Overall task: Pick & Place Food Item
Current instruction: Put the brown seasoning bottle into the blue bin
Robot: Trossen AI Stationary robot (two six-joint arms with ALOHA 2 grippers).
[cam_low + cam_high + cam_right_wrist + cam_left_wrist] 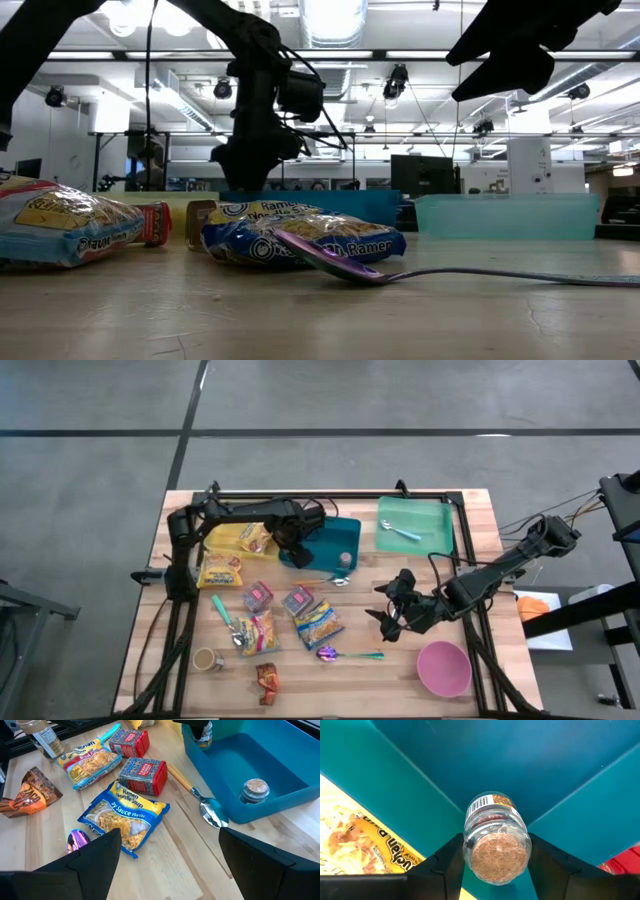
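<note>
A small clear jar point(495, 840) with brown contents and a barcode label is between the fingers of my left gripper point(496, 851), which is shut on it. The gripper point(293, 548) points down over a corner of the blue bin point(330, 538); the jar point(202, 739) reaches down into that corner. A second jar of the same kind point(255, 789) stands on the bin's floor. My right gripper point(392, 615) hovers open above the table right of the ramen packs, with nothing between its fingers point(95, 857). My left gripper pinches the jar between its two fingers, on opposite sides of its wall point(468, 847) near the upper end. The fingers point(445, 865) come from above, pointing down. The jar hangs roughly upright below them inside the bin's corner; whether it touches the floor I cannot tell.
Ramen packs point(318, 622), two red tins point(258, 596), spoons point(345, 654), a labelled jar and a brown packet point(266, 682) lie on the table's front half. A yellow tray point(225, 538), a green tray point(415, 525) and a pink bowl point(444, 667) stand around them.
</note>
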